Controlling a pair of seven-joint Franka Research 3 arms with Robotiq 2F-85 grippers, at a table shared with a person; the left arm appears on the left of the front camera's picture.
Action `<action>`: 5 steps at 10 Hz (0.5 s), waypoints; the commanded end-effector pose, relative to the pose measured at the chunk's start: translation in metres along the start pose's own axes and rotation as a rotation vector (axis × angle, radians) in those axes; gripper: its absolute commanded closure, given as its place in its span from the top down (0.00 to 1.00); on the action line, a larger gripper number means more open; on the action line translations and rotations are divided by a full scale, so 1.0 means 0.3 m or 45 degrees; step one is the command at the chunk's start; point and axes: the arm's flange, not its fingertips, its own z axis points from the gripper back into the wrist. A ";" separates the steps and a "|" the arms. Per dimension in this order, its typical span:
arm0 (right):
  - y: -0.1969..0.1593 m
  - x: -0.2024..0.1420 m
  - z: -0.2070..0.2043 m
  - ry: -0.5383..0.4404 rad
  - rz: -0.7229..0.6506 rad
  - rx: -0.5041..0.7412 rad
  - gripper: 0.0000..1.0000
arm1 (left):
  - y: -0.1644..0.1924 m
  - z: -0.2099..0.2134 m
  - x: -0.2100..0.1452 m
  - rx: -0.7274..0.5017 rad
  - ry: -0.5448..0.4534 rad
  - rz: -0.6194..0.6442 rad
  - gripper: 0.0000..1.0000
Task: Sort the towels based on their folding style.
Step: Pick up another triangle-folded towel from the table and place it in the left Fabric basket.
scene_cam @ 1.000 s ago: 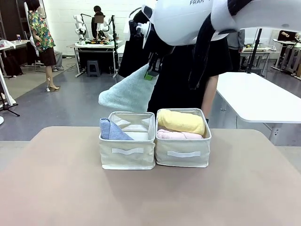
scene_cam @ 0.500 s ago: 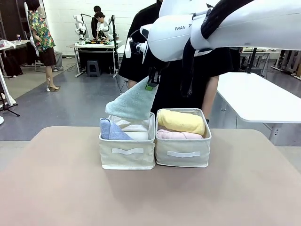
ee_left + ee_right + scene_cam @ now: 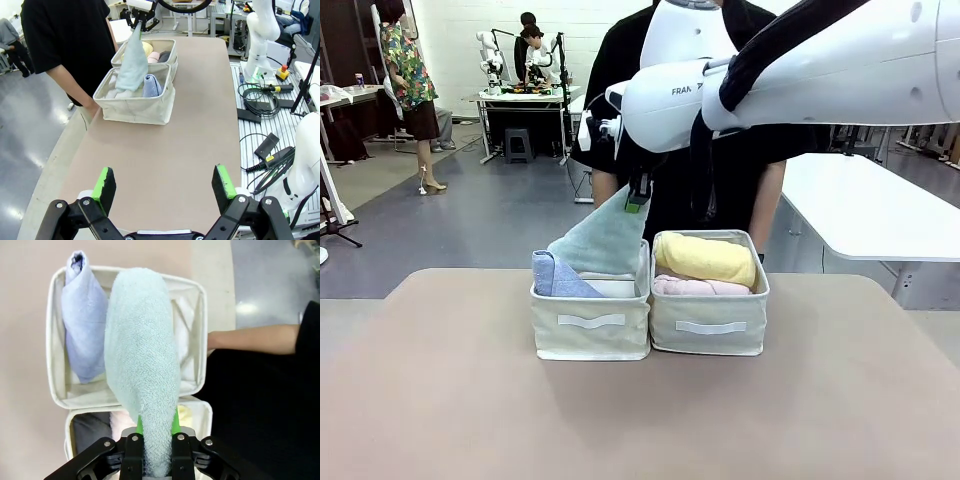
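Note:
My right gripper [image 3: 637, 199] is shut on the tip of the pale teal cone towel [image 3: 601, 243], which hangs with its wide end inside the left basket [image 3: 590, 322]. From the right wrist the teal towel [image 3: 142, 365] runs from the pads [image 3: 139, 426] down over that basket [image 3: 51, 335], beside the light blue cone towel [image 3: 85, 335]. The light blue towel [image 3: 558, 277] leans at the basket's left. In the right basket [image 3: 710, 325] lie the yellow roll [image 3: 705, 257] and the pale pink roll [image 3: 698, 286]; a dark grey roll [image 3: 92, 427] peeks out there. My left gripper [image 3: 163, 183] hangs open above the table [image 3: 165, 165], far from the baskets.
A person in black [image 3: 720, 190] stands at the table's far edge right behind the baskets, one forearm [image 3: 250, 338] close to the left basket. The beige table [image 3: 640, 420] lies bare in front of the baskets. Cables and another arm's base [image 3: 260, 55] stand beside the table.
My right arm has come down and slightly forward with the teal towel, whose wide end has dropped from above the left basket into it.

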 end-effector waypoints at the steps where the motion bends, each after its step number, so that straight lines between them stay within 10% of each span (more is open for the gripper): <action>1: -0.023 0.021 -0.017 0.035 0.026 0.029 0.19 | -0.004 0.003 0.003 0.008 -0.013 -0.002 1.00; 5: 0.007 0.020 -0.127 0.048 0.042 0.114 0.19 | -0.004 0.003 0.003 0.008 -0.013 -0.002 1.00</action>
